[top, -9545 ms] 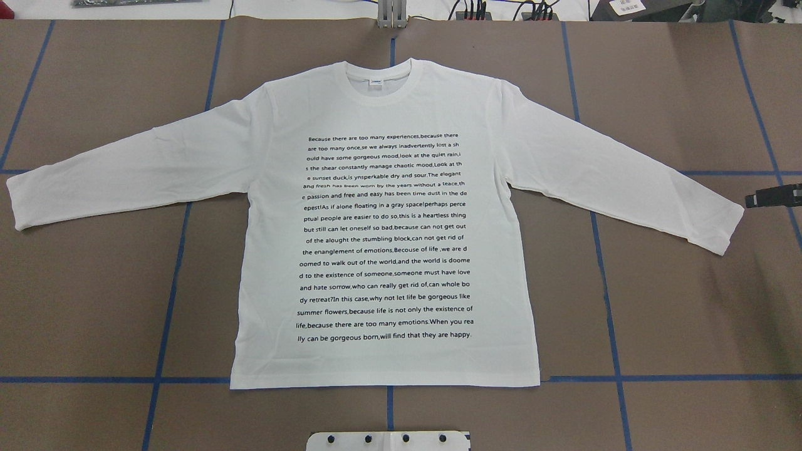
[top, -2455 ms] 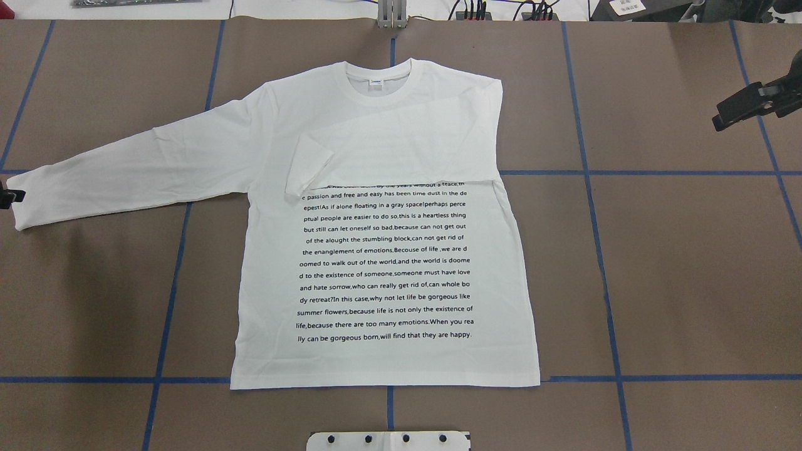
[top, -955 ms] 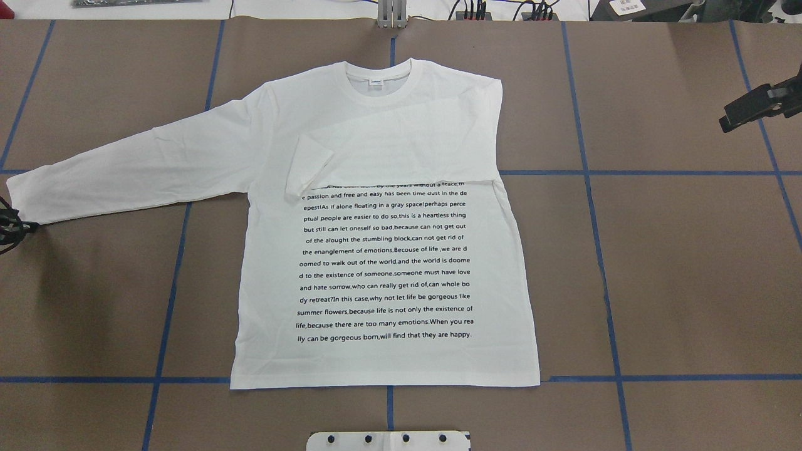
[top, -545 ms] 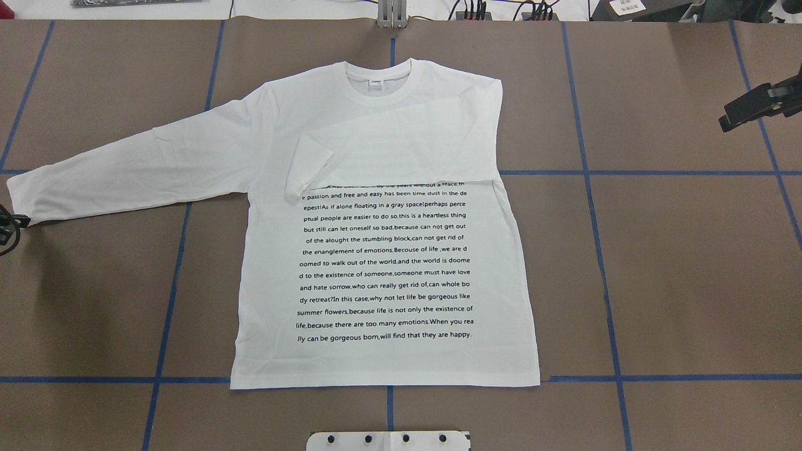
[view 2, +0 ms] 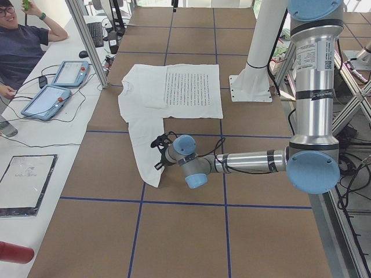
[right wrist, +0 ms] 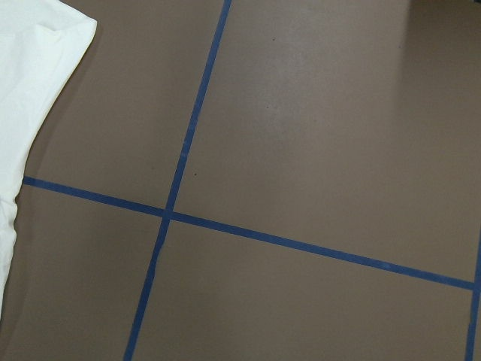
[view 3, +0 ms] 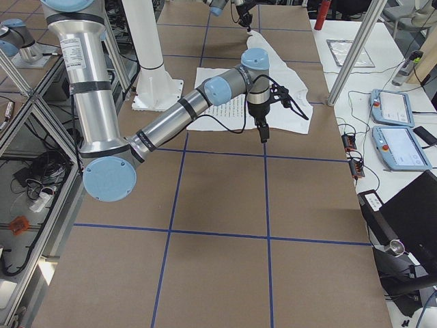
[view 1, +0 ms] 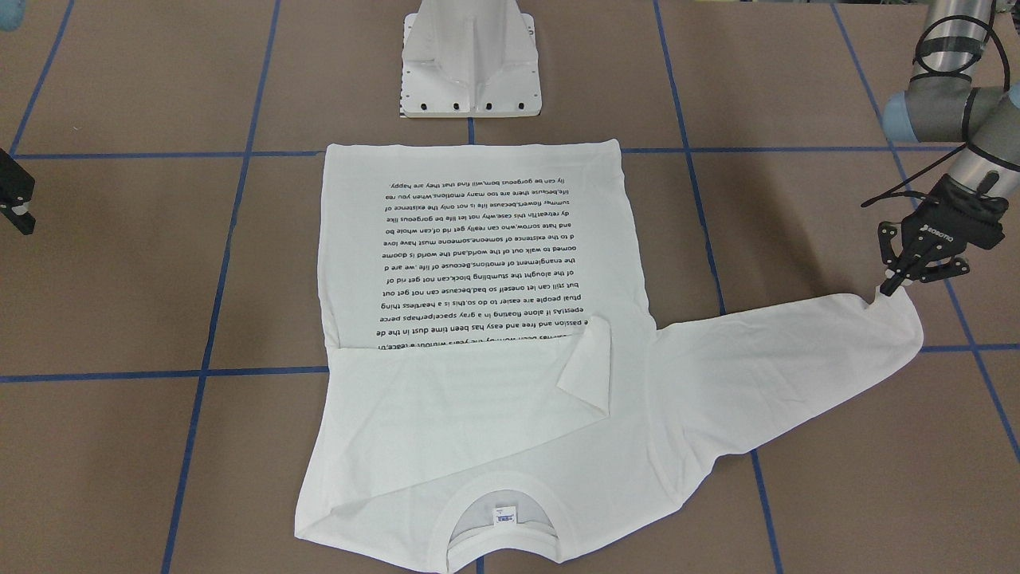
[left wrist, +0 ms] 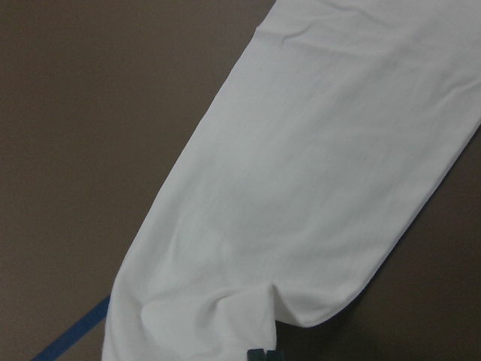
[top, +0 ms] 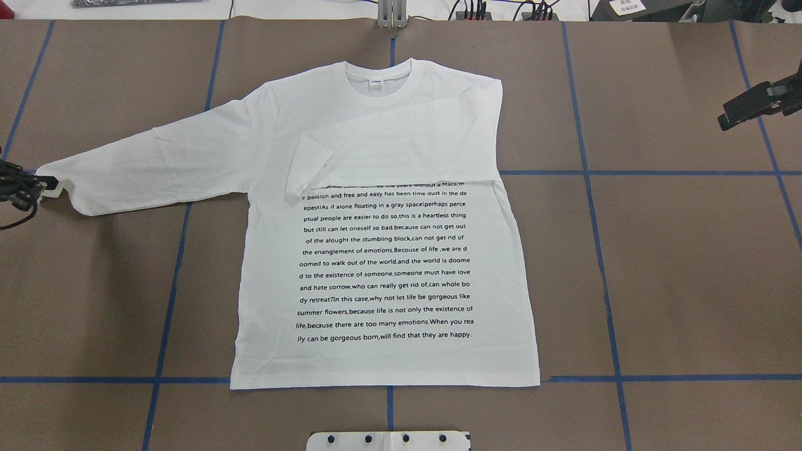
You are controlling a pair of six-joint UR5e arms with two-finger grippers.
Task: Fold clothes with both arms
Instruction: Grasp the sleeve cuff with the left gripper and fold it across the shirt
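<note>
Shirt (top: 382,263) lies flat and print up, straight out from the base (top: 388,440), with the hem nearest the base and the collar farthest. We judge it to be light, limp cotton. It will drape and trail from whatever point is lifted, and it will likely slide on the table (top: 689,282). We would therefore take it at edges and corners (cuffs, shoulders, hem corners) and never mid-panel.

One folded sleeve (top: 401,150) lies across the chest. The left sleeve (top: 144,169) stretches away to the base's left. Its cuff (view 1: 892,307) is pinched by the left gripper (view 1: 891,285), whose fingers are closed on the corner of the cloth. The right gripper (top: 727,119) hangs well off to the base's right and touches no cloth. Its fingers are wide open.

The front-facing view shows the pinch and the cuff drawn up into a small peak. The overhead view cuts that gripper off at the frame edge, but it gives the whole outline of the shirt square to the base. The left wrist view shows the cuff curling under, with a sliver of finger (left wrist: 259,353) below it. The right wrist view shows only a shirt edge and blue tape (right wrist: 188,128).
</note>
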